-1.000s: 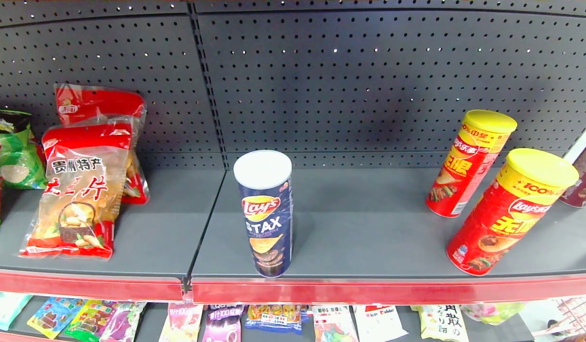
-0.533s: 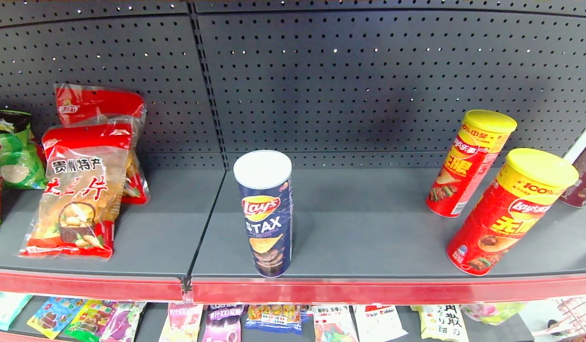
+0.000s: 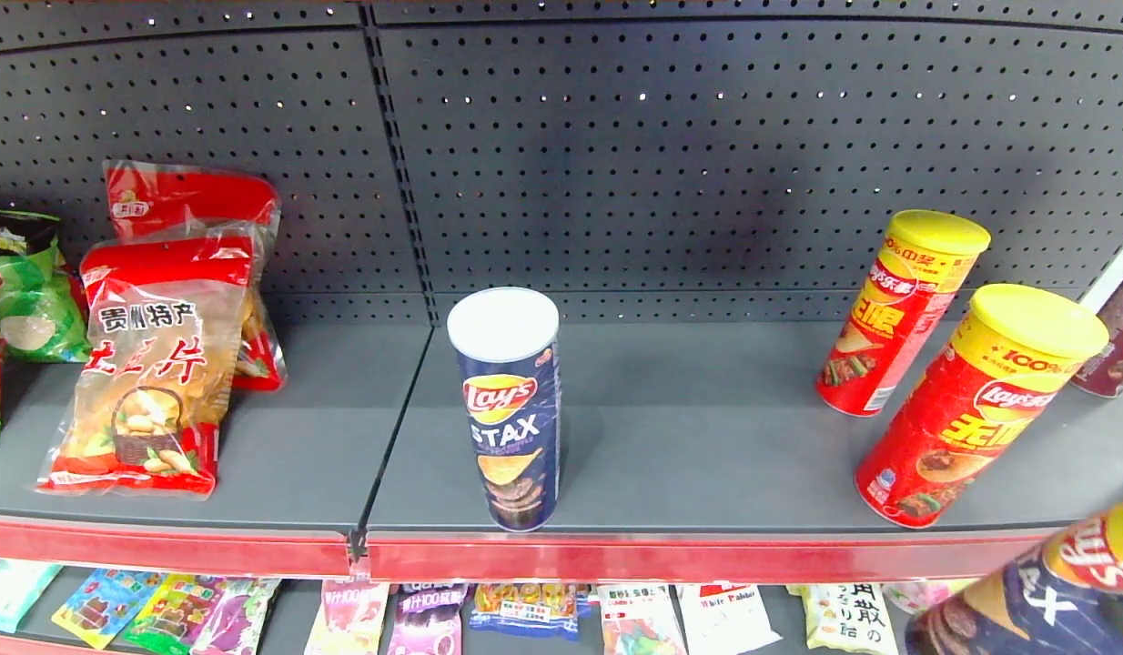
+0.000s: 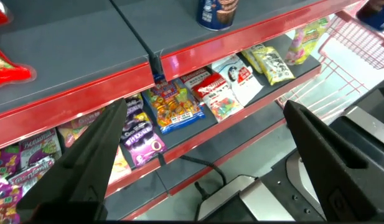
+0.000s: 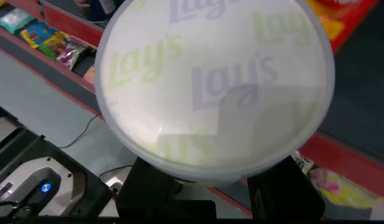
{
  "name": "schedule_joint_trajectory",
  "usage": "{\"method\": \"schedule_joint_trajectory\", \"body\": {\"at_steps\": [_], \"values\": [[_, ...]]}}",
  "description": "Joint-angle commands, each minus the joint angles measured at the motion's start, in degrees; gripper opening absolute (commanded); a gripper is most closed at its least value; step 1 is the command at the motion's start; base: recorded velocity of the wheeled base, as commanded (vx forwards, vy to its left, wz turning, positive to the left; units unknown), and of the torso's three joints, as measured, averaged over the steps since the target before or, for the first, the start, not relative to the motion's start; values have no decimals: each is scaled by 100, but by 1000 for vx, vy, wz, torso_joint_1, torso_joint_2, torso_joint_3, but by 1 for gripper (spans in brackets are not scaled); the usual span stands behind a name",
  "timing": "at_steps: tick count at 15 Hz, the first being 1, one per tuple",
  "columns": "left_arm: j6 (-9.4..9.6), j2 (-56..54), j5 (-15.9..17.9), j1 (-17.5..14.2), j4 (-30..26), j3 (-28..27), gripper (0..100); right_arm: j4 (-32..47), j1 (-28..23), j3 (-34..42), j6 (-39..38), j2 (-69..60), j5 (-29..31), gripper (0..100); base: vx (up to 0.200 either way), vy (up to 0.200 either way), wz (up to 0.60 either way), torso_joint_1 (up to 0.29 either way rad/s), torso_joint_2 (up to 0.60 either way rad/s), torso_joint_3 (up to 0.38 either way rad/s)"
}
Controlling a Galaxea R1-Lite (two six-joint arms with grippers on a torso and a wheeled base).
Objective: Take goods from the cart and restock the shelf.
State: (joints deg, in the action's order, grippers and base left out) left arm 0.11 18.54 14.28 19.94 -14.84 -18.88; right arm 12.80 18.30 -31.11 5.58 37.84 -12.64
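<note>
Right hand (image 5: pixel 210 190) is clamped on a blue chip can (image 3: pixel 1044 591). In the head view we see the can tilted at the lower right, below and in front of the shelf (image 3: pixel 707 437), not on it. Its white lid (image 5: pixel 213 81) faces the right wrist camera, with the dark fingers (image 5: pixel 148 193) on either side of the body behind it.

Left hand (image 4: pixel 204 162) is spread wide and holds nothing. It hangs in front of the lower shelf (image 4: pixel 179 146), where snack packets (image 4: pixel 173 109) lie in a row. We see the cart (image 4: pixel 350 37), pink wire, off to one side of that hand.

On the shelf:
- A second blue can (image 3: pixel 509 409) stands upright near the front edge, about mid-shelf.
- Two red cans with yellow lids are on the right, one at the back (image 3: pixel 898 314) and one nearer the front (image 3: pixel 976 405), well apart from the second blue can.
- Red-topped bags (image 3: pixel 152 364) stand on the left, one behind the other.
- Green bags (image 3: pixel 25 291) sit at the far left edge.
</note>
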Motion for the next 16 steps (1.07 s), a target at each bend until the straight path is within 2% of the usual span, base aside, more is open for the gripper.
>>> {"method": "schedule_joint_trajectory", "body": {"at_steps": [1, 3, 9, 16], "values": [[7, 317, 5, 1, 25, -160, 100, -621, 710, -730, -31, 1656, -19, 0, 0, 0, 0, 0, 0, 0], [7, 545, 5, 1, 42, -265, 100, -1139, 807, -958, -31, 2280, -19, 0, 0, 0, 0, 0, 0, 0], [33, 897, 5, 10, 95, -335, 100, -1175, 1422, -2048, -13, 3353, 60, 0, 0, 0, 0, 0, 0, 0], [33, 1020, 14, 10, 192, -318, 100, -1166, 1589, -3402, 4, 4680, 253, 0, 0, 0, 0, 0, 0, 0]]}}
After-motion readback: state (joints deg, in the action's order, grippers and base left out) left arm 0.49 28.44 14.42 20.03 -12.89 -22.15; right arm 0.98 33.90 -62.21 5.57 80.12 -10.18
